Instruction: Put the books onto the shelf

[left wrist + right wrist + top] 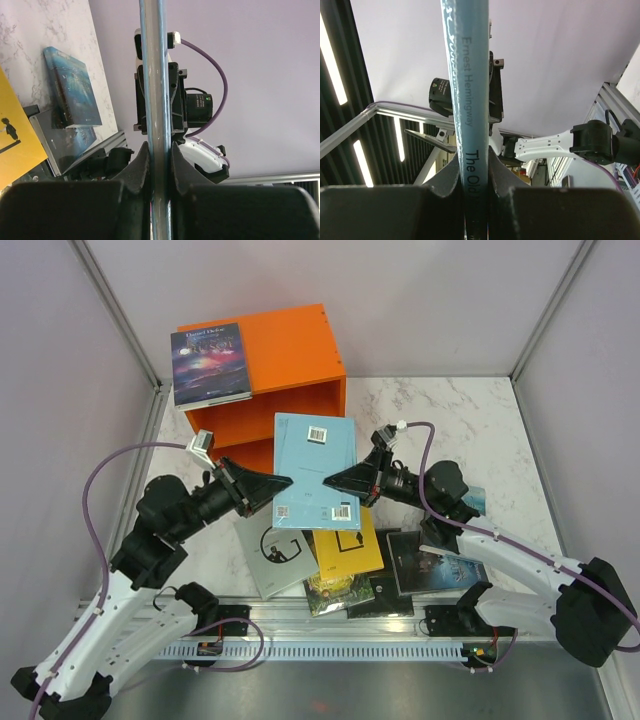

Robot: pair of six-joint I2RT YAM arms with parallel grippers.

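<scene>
I am working over a pale marbled table (470,420) inside lilac walls. The left gripper (277,486) and right gripper (333,480) are both clamping the light blue book (315,455) by opposite edges, aloft before the orange shelf (290,345). A purple-blue book (210,362) is lying on the shelf's top, and the rest are waiting in a pile (350,545). The held book is hiding the compartments, so I cannot tell what is inside.

The spine title of the light blue book (462,75) is hidden after "The Old", where the right gripper (474,165) covers it.
</scene>
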